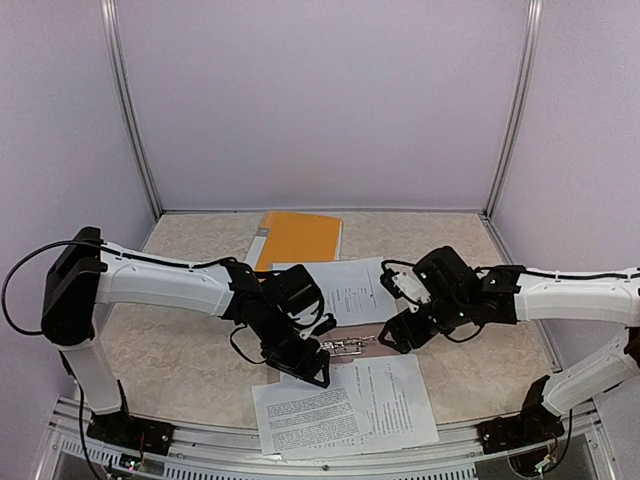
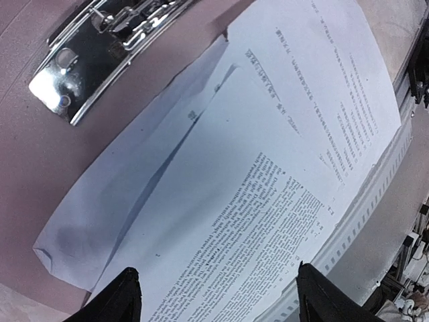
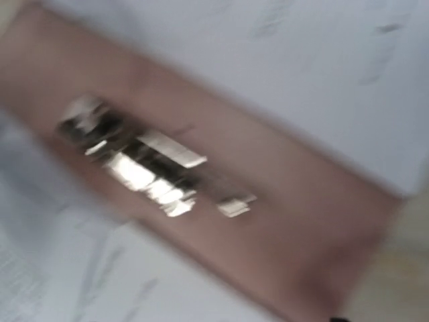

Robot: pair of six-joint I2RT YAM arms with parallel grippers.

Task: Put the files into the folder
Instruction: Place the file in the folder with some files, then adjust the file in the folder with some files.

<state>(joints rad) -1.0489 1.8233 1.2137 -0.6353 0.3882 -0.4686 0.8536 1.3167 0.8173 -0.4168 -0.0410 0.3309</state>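
The folder (image 1: 352, 338) is taupe and lies open in the middle of the table, its metal clip (image 1: 345, 347) bright in the left wrist view (image 2: 100, 47) and blurred in the right wrist view (image 3: 147, 171). White printed files (image 1: 345, 405) lie at the near edge, partly on the folder; another sheet (image 1: 350, 285) lies behind it. My left gripper (image 1: 308, 366) hangs open just above the near files (image 2: 268, 168), its black fingertips (image 2: 124, 295) spread wide with nothing between them. My right gripper (image 1: 395, 335) hovers at the folder's right end, open and empty; only a dark tip (image 3: 338, 320) shows.
An orange folder (image 1: 298, 238) lies shut at the back of the table. The slotted metal rail (image 2: 375, 201) runs along the near edge, right beside the files. Booth posts stand at the back corners.
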